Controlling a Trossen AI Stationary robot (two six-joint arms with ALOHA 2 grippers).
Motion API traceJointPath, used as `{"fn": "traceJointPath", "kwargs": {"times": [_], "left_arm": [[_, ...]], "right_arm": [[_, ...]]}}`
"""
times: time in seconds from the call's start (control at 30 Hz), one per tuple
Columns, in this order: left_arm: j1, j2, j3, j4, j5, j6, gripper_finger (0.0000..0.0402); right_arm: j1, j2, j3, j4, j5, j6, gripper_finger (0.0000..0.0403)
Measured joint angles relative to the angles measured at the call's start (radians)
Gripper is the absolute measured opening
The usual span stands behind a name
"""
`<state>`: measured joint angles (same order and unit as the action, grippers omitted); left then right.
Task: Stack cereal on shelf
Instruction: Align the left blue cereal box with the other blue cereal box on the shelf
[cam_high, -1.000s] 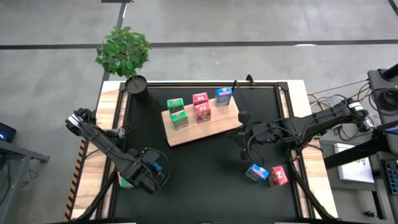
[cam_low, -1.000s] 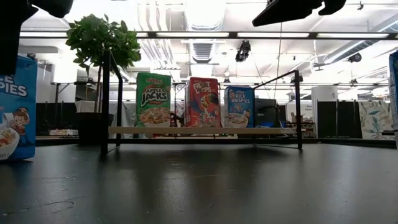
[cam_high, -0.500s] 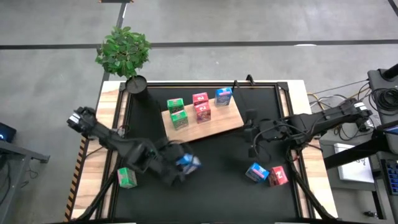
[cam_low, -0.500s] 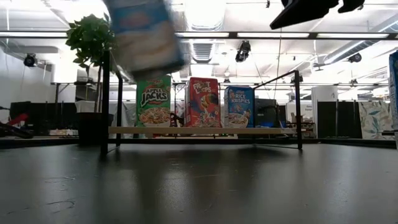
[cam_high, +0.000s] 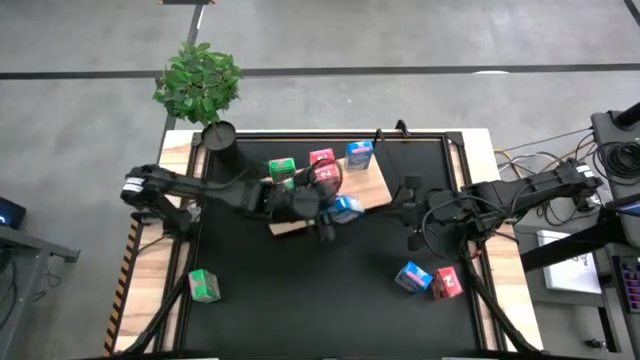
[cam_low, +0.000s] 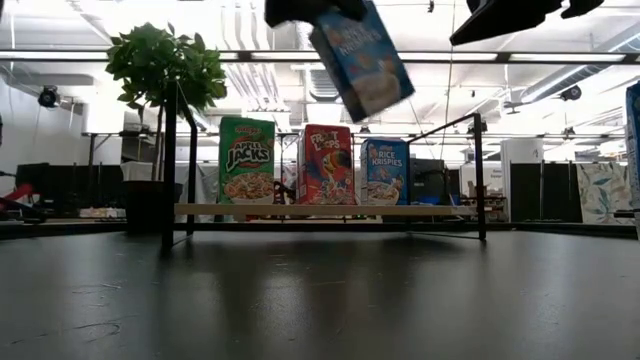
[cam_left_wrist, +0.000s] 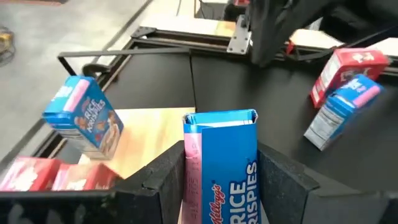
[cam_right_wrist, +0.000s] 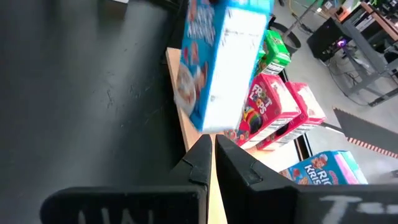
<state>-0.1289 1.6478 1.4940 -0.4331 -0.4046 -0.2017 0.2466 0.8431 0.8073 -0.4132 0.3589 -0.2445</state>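
My left gripper (cam_high: 335, 208) is shut on a blue Rice Krispies box (cam_high: 347, 208), which it holds in the air above the near edge of the light-wood shelf (cam_high: 368, 188). On the shelf stand two green boxes (cam_high: 282, 168), two pink-red boxes (cam_high: 322, 158) and one blue box (cam_high: 358, 153). On the mat lie a green box (cam_high: 204, 285) near the left edge, plus a blue box (cam_high: 412, 277) and a pink-red box (cam_high: 448, 283) at the near right. My right gripper (cam_right_wrist: 212, 152) is shut and empty, hovering right of the shelf (cam_high: 410, 195). My left gripper pinches the blue box (cam_left_wrist: 227, 155) between its two fingers (cam_left_wrist: 168, 177), one on each of two opposite sides. The box's top end (cam_left_wrist: 221, 118) points toward the wrist. In the low view the box (cam_low: 362, 60) hangs tilted below the gripper, lifted clear.
A potted plant (cam_high: 200, 85) stands at the table's far left corner. Black frame rails (cam_high: 330, 135) run along the mat's far edge. Bare mat (cam_high: 320, 290) lies between the shelf and the table's near edge.
My left gripper has carried the blue box from the table's near left corner, where it stood on the mat, up and toward the far right to the shelf's near edge. The box is now lifted clear and tilted. My right gripper has drifted slightly toward the right edge.
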Motion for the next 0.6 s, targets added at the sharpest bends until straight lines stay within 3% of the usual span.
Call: {"fn": "traceJointPath", "kwargs": {"times": [0.23, 0.6], "left_arm": [[0.105, 0.093, 0.0, 0.136, 0.032, 0.053, 0.0157], [0.165, 0.196, 0.0, 0.303, 0.033, 0.088, 0.0157]], "right_arm": [[0.0, -0.028, -0.033, -0.004, 0.0, 0.027, 0.0012], [0.0, -0.031, -0.038, -0.001, 0.0, 0.036, 0.0012]]}}
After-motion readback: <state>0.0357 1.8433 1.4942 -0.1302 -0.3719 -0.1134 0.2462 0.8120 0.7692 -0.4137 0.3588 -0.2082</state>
